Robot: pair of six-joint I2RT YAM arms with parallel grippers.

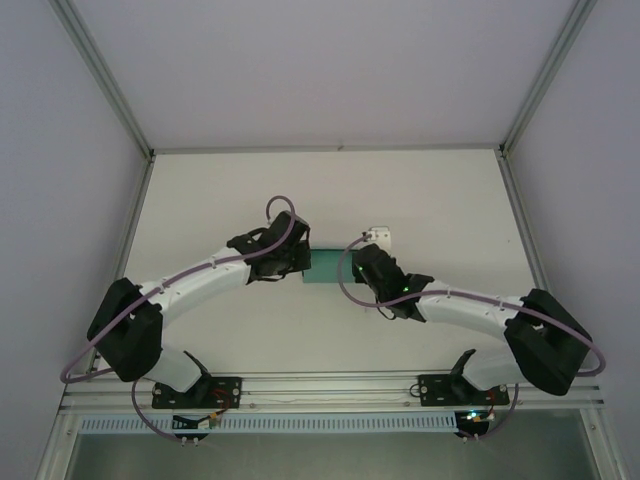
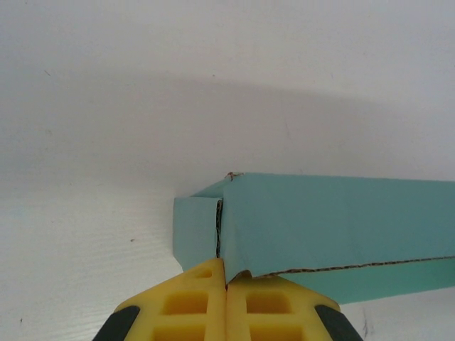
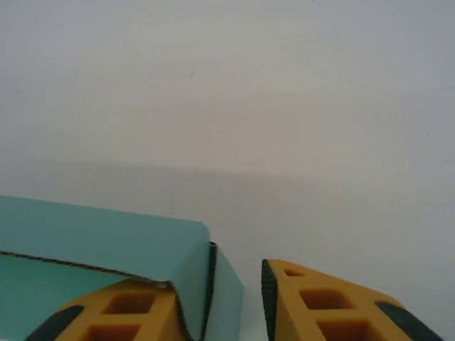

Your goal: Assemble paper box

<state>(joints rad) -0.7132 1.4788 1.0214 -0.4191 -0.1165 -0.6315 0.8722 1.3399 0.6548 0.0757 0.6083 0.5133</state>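
Observation:
The paper box [image 1: 322,268] is teal-green card, folded into a long low box that is held up above the white table between my two grippers. In the left wrist view the box [image 2: 327,220] runs off to the right, and its near corner, where two card layers meet, runs down into the seam of my left gripper [image 2: 226,275]. That gripper's yellow fingers are pressed together on the card. From the right wrist the box's [image 3: 106,234] end wall stands between the jaws of my right gripper [image 3: 220,288]. It lies against the left finger [image 3: 117,312]. A gap separates it from the right finger [image 3: 320,305].
Both arms reach inward from their bases at the table's near edge, the left gripper [image 1: 303,258] and the right gripper [image 1: 352,262] close together. Aluminium frame rails [image 1: 140,230] border the table at the sides and back. White table [image 1: 430,200] lies beyond the box.

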